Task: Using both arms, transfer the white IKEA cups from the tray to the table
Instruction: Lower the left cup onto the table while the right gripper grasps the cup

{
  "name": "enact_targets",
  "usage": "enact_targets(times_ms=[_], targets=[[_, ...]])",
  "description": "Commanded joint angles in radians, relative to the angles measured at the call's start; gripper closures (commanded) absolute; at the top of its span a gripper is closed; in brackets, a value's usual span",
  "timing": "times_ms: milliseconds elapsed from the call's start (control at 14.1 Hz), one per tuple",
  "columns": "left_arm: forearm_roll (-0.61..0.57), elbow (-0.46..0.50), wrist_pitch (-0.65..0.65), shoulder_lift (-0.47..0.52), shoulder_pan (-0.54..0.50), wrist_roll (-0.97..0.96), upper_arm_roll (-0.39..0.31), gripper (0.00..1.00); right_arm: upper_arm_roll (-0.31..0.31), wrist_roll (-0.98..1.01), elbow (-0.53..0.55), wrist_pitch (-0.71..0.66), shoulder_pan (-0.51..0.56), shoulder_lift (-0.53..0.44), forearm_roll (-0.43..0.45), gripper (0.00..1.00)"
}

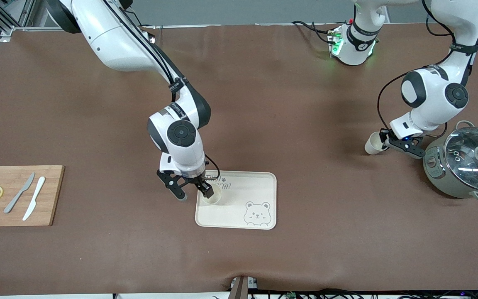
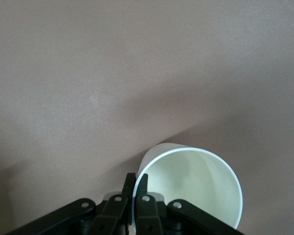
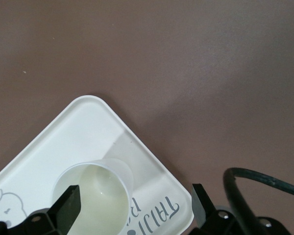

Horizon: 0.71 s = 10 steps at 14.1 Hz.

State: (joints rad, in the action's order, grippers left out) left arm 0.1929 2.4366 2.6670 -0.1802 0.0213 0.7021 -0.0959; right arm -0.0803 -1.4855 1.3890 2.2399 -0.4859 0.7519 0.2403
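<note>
A cream bear tray [image 1: 259, 187] lay on the brown table [image 1: 264, 104], and everything here is placed relative to it. One white cup [image 1: 213, 198] stood upright in the tray, in the corner toward the right arm's end. The right gripper [image 1: 195, 193] was at that cup with its fingers spread wide apart, one finger [image 1: 207, 190] at the cup's rim over the tray and the other outside the tray's edge; it gripped nothing. The second white cup [image 1: 373, 143] was well away from the tray, toward the left arm's end, upright or nearly so. The left gripper [image 1: 386, 138] was clamped on that cup's rim, its fingers pinched together on the wall. A grey-green pot [image 1: 463, 168] with a glass lid sat just past that gripper. A wooden cutting board [image 1: 52, 195] with lemon slices and two knives lay toward the right arm's end of the table.
</note>
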Motion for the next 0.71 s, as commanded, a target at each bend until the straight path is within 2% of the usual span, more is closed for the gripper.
enact_targets(times_ms=[0, 639], targets=[[0.039, 0.005, 0.016, 0.002, -0.001, 0.023, 0.007, 1.0, -0.009, 0.004, -0.016, 0.013, 0.01, 0.026, 0.031, 0.0], [0.082, 0.004, 0.02, -0.022, 0.0, 0.025, 0.044, 1.0, -0.009, -0.007, -0.018, 0.046, 0.009, 0.073, 0.031, 0.0]])
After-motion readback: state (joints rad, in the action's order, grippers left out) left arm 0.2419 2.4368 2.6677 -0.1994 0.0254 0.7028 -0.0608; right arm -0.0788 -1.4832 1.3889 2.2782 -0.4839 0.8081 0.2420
